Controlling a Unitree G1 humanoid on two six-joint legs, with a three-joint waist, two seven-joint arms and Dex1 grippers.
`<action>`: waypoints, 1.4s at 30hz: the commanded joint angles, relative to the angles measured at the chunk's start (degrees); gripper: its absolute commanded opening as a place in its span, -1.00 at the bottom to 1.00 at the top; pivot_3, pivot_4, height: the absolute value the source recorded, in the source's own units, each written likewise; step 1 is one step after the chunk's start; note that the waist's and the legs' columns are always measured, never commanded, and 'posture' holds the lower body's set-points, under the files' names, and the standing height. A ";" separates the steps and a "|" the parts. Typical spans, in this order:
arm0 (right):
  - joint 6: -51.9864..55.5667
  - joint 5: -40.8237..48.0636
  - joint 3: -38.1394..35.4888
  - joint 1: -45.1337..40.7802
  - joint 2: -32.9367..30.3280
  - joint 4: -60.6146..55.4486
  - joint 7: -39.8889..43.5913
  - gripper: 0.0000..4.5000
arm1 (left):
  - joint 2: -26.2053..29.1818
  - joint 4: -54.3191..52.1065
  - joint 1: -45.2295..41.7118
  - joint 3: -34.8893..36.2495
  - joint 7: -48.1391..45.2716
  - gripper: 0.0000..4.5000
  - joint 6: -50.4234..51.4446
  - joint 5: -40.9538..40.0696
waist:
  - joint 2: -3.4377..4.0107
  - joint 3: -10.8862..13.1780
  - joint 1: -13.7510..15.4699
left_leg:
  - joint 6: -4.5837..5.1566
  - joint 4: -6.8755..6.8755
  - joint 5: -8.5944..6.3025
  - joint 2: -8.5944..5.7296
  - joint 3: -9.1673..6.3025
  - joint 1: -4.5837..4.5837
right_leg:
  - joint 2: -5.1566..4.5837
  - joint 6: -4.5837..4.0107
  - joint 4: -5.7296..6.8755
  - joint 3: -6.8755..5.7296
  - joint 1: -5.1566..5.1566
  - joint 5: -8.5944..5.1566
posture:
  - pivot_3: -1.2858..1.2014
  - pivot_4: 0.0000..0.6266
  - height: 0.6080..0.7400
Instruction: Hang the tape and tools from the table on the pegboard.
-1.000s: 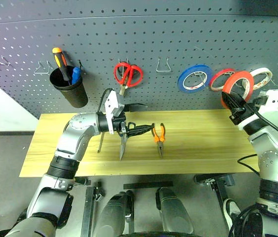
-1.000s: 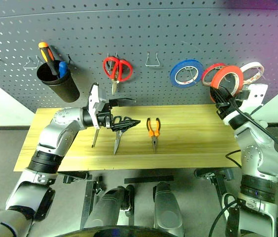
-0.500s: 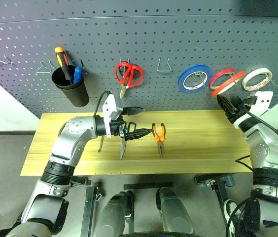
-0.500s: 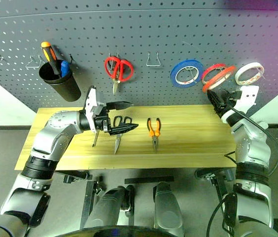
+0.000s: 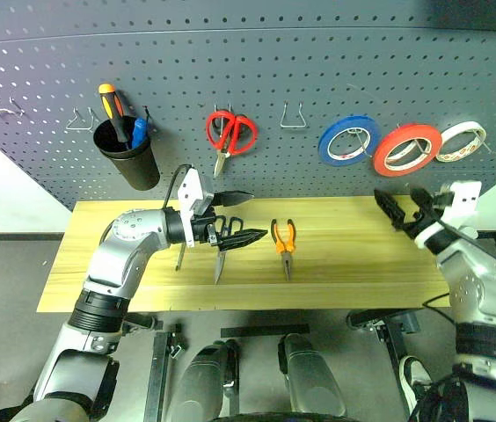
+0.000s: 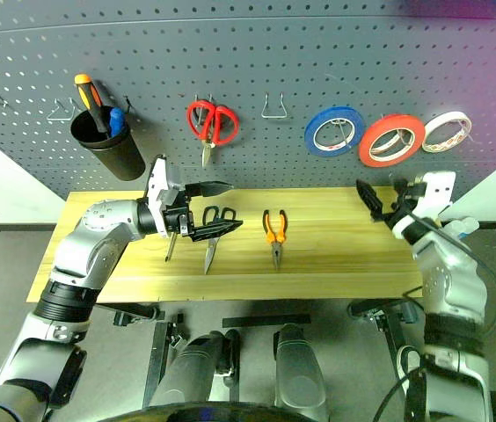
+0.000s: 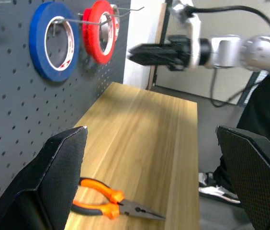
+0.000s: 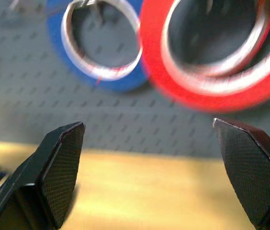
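Hovering right tool (image 5: 402,207) level, fingers spread, below tape (image 5: 406,149)

table (image 5: 362,264): light wood | on it: screwdriver (image 5: 180,256), scissors (image 5: 220,257), pliers (image 5: 284,244), side by side

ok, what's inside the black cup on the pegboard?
The black cup holds an orange-and-black screwdriver, handle up, and something with a blue top. Their lower ends are hidden by the cup wall, so the blue item can't be identified.
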 commanded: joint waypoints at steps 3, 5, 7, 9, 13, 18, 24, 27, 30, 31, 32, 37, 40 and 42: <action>5.61 2.63 0.93 3.40 0.27 -10.59 -1.93 0.99 | 1.44 -1.47 0.74 1.84 -0.02 1.00 -0.45 -0.74 | -0.01 0.01 -0.34 | -0.01 0.01 0.00 0.02 0.00 0.04 | 0.02 -0.03 0.03 0.02 0.00 0.02 | -0.10 -0.31 0.67; 6.95 1.69 2.87 3.44 1.18 -11.97 -3.32 0.99 | 2.09 -1.43 1.18 2.00 -0.12 1.00 -0.47 -0.64 | -0.02 0.02 -0.38 | -0.01 0.01 0.00 0.07 0.00 0.06 | 0.04 -0.06 0.04 0.02 0.00 0.03 | -0.10 -0.28 0.67; 8.54 0.67 4.83 2.69 2.21 -13.22 -5.64 0.99 | 2.72 -1.45 1.62 2.30 -0.21 1.00 -0.38 -0.65 | -0.03 0.02 -0.33 | -0.01 0.01 0.00 0.12 0.00 0.07 | 0.07 -0.08 0.04 0.02 0.00 0.04 | -0.09 -0.26 0.67; 8.97 -0.64 6.33 1.93 3.58 -14.23 -8.25 0.99 | 3.27 -1.80 1.99 2.60 -0.11 1.00 -0.13 -0.88 | -0.04 0.03 -0.16 | -0.01 0.00 0.00 0.13 0.00 0.07 | 0.07 -0.10 0.03 0.03 -0.01 0.04 | -0.09 -0.24 0.67; 10.88 -1.31 9.17 0.31 5.99 -14.73 -10.78 0.99 | 4.66 -2.22 3.02 3.68 0.26 1.00 0.24 -1.04 | -0.12 0.08 -0.06 | 0.00 0.00 -0.01 0.11 0.01 0.05 | 0.03 -0.10 -0.01 0.03 0.00 0.04 | -0.08 -0.20 0.67; 14.58 -5.52 13.56 -2.63 7.67 -14.19 -16.20 0.99 | 7.19 -5.22 6.22 5.65 0.83 1.00 1.76 -1.75 | -0.22 0.36 -0.10 | 0.01 -0.05 -0.01 0.12 0.01 0.05 | 0.02 -0.13 -0.03 0.03 -0.02 0.03 | -0.05 -0.11 0.67; 23.01 -7.66 16.67 -4.12 13.38 -18.28 -25.13 0.99 | 9.79 -10.09 10.40 8.03 1.78 1.00 4.57 -3.51 | -0.56 1.31 -0.02 | 0.01 -0.10 -0.01 0.16 0.00 0.01 | 0.00 -0.18 -0.03 0.02 -0.09 0.02 | -0.03 0.01 0.67; 26.71 -8.73 18.38 -4.10 15.15 -19.82 -27.27 0.99 | 11.12 -11.73 12.21 9.57 2.25 1.00 5.67 -4.46 | -0.58 2.18 0.01 | 0.02 -0.11 -0.02 0.16 0.01 -0.05 | -0.03 -0.17 -0.06 0.02 -0.16 0.02 | -0.02 0.05 0.67; 29.08 -9.45 19.24 -3.68 17.08 -20.62 -29.50 0.99 | 12.48 -13.29 13.97 10.73 2.24 1.00 6.50 -5.19 | -0.70 2.61 0.15 | 0.03 -0.17 -0.03 0.16 0.01 -0.08 | -0.03 -0.18 -0.08 -0.01 -0.42 0.02 | -0.02 0.08 0.67; 29.62 -9.98 19.72 -3.48 17.62 -20.88 -30.22 0.99 | 12.97 -13.87 14.58 11.11 2.22 1.00 6.65 -5.35 | -0.69 2.64 0.15 | 0.03 -0.21 -0.03 0.16 0.01 -0.09 | -0.04 -0.18 -0.11 -0.01 -0.43 0.02 | -0.02 0.11 0.67; 30.05 -10.93 20.42 -2.99 17.97 -21.24 -31.21 0.99 | 13.56 -14.57 15.24 11.72 2.32 1.00 6.94 -5.57 | -0.62 2.73 0.44 | 0.03 -0.24 -0.03 0.16 0.01 -0.09 | -0.04 -0.18 -0.13 -0.01 -0.43 0.02 | -0.01 0.14 0.67; 33.20 -11.57 21.87 -1.51 21.13 -22.64 -33.55 0.99 | 15.10 -17.40 18.22 13.73 3.01 1.00 7.94 -7.00 | -0.68 3.64 1.35 | 0.01 -0.93 -0.01 0.20 0.06 -0.09 | -0.07 -0.26 -0.63 -0.07 -0.63 0.04 | 0.00 0.19 0.67; 33.31 -12.66 22.75 -1.80 22.42 -21.99 -34.46 0.99 | 15.74 -18.81 19.57 15.02 3.36 1.00 8.61 -7.88 | -0.67 4.18 1.38 | 0.02 -1.05 -0.02 0.20 0.06 -0.18 | -0.08 -0.27 -0.79 -0.12 -0.68 0.03 | 0.01 0.21 0.67; 33.65 -13.28 23.38 -2.20 23.28 -21.64 -34.98 0.99 | 16.19 -19.73 20.68 15.75 3.41 1.00 8.96 -8.40 | -0.74 4.44 1.35 | 0.03 -1.06 -0.03 0.20 0.06 -0.22 | -0.10 -0.27 -0.84 -0.15 -0.69 0.03 | 0.01 0.21 0.67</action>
